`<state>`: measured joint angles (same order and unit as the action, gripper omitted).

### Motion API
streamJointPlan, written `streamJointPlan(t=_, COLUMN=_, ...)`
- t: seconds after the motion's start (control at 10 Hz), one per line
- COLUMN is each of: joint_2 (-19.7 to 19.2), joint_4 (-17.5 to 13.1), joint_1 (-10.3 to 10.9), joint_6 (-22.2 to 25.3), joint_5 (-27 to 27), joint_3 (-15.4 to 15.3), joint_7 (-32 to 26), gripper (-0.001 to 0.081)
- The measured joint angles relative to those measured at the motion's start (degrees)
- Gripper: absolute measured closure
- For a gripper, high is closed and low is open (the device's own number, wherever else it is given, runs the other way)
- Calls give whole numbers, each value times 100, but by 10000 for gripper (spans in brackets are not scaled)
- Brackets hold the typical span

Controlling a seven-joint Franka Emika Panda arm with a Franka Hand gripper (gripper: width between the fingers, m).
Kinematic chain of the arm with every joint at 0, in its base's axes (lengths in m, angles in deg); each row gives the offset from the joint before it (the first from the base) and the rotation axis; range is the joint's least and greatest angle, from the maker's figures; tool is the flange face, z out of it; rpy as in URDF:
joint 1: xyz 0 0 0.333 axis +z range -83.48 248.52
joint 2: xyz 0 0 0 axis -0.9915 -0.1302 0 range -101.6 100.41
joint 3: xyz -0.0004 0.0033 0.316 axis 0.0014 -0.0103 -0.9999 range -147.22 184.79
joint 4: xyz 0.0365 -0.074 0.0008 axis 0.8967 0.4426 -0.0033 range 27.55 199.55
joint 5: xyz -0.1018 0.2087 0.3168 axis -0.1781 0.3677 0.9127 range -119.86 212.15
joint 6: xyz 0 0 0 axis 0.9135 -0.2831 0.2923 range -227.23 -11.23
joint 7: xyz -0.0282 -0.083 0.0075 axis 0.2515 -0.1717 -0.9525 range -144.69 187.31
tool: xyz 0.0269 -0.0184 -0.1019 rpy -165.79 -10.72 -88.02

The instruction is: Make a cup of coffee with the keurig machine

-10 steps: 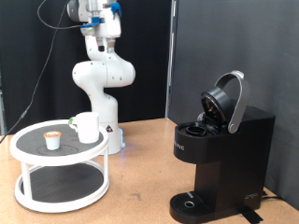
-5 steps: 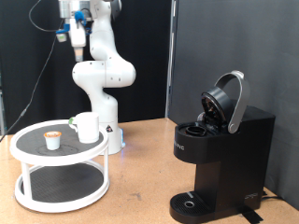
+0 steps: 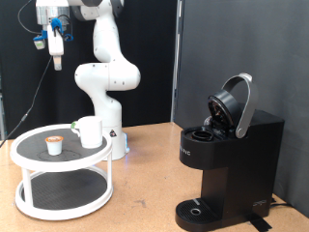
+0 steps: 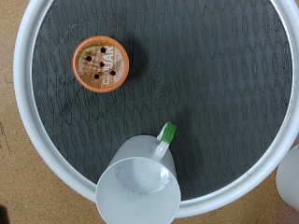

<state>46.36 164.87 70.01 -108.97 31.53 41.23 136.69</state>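
Note:
The white cup [image 3: 90,131] stands on the top shelf of a round white two-tier tray [image 3: 39,177] at the exterior view's left, next to a small pod with a brown top [image 3: 55,145]. The black keurig machine [image 3: 228,164] stands at the exterior view's right with its domed lid [image 3: 235,104] raised. My gripper [image 3: 57,58] hangs high above the tray, fingers pointing down, holding nothing that shows. The wrist view looks straight down on the cup [image 4: 138,191], the pod [image 4: 100,63] and the tray's dark mat; the fingers do not show there.
The arm's white base [image 3: 106,82] stands behind the tray. A black curtain hangs behind the wooden table [image 3: 145,193]. The machine's round drip base [image 3: 200,210] is at the table's front. The tray's white rim [image 4: 28,140] circles the mat.
The arm has swung towards the exterior view's left, carrying the gripper from above the robot's base to a spot high over the tray. The cup, pod and machine have not moved.

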Motion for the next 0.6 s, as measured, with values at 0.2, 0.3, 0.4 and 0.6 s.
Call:
streamJointPlan(t=0.2, joint_2=4, joint_4=100, joint_1=6, joint_6=-143, joint_5=39, joint_3=59, joint_7=-170, gripper=71)
streamJointPlan(t=0.3, joint_2=-25, joint_4=205, joint_1=8, joint_6=-336, joint_5=39, joint_3=108, joint_7=-184, gripper=71)
streamJointPlan(t=0.4, joint_2=-88, joint_4=327, joint_1=8, joint_6=-581, joint_5=25, joint_3=134, joint_7=-182, gripper=71)
streamJointPlan(t=0.6, joint_2=-356, joint_4=552, joint_1=-5, joint_6=-1132, joint_5=17, joint_3=176, joint_7=-32, gripper=71)
